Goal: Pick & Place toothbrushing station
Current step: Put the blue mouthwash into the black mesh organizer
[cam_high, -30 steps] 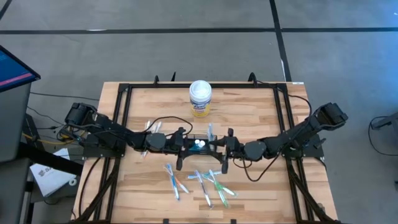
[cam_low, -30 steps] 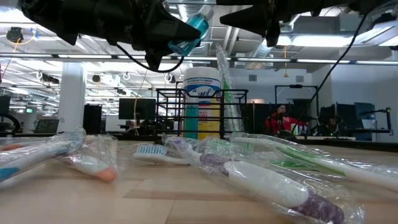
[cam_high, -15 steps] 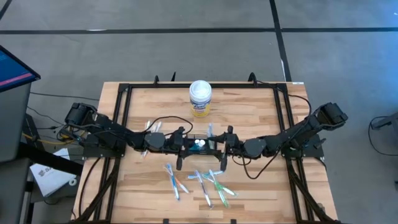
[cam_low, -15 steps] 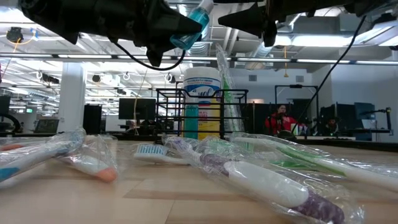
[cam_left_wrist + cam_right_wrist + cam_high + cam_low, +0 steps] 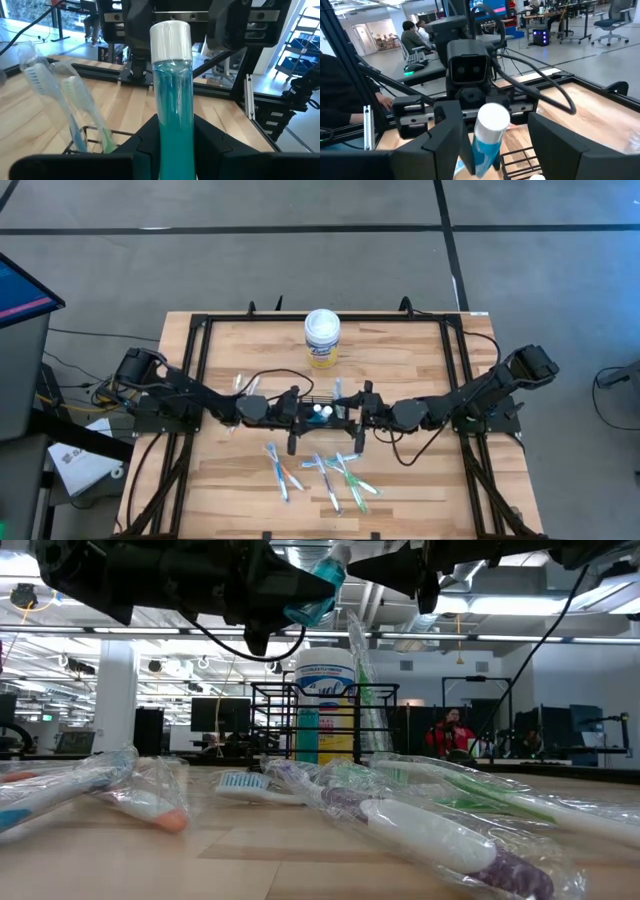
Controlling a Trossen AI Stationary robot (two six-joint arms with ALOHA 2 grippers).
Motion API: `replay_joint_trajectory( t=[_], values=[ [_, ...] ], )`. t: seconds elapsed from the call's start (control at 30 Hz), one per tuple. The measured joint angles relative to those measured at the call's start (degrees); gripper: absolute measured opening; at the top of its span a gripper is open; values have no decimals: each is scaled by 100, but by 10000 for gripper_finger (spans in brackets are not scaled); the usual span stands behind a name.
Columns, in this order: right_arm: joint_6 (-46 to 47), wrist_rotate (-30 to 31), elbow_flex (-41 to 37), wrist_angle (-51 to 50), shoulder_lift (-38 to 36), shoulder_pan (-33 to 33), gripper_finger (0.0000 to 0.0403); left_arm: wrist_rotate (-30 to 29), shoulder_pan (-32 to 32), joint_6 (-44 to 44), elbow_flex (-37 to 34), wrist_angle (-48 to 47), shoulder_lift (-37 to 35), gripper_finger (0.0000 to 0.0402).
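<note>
Arms meeting over the wire holder at mid-tabletop.

Tabletop [image 5: 420,365] of pale wood carries a white canister [image 5: 321,338] near its far edge, and the toothbrushing station [image 5: 322,412], a black wire holder, at its middle with two wrapped brushes standing in it. Left gripper [image 5: 172,150] hangs above the station, fingers clamped on a bottle of blue liquid [image 5: 172,95] with a white cap. Right gripper [image 5: 492,150] faces it from the other side, fingers [image 5: 559,145] spread wide either side of the bottle's cap, not touching. Wrapped toothbrushes [image 5: 320,472] lie scattered toward the near edge.
</note>
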Motion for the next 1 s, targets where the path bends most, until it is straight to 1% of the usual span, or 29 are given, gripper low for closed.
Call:
replay_joint_trajectory(
  t=[0.07,0.3,0.4,0.5,0.67,0.7,0.93,1.0],
  values=[
    [0,0,0,0,0,4,216,0,0,-2,20,189,108,72],
    [2,-2,0,-37,0,11,215,5,0,13,278,203,331,72],
    [2,-2,0,-44,0,11,202,4,0,16,284,197,329,72],
    [2,-2,0,-63,0,11,168,4,2,16,284,208,329,72],
    [0,-45,0,-57,0,11,84,4,2,48,284,202,329,72],
    [-6,-68,0,-55,-2,11,75,4,2,57,282,202,329,72],
    [-17,-144,0,-57,-2,7,76,2,2,131,280,197,326,72],
    [-21,-147,0,-56,-2,7,88,3,2,131,280,197,326,72]
  ],
)
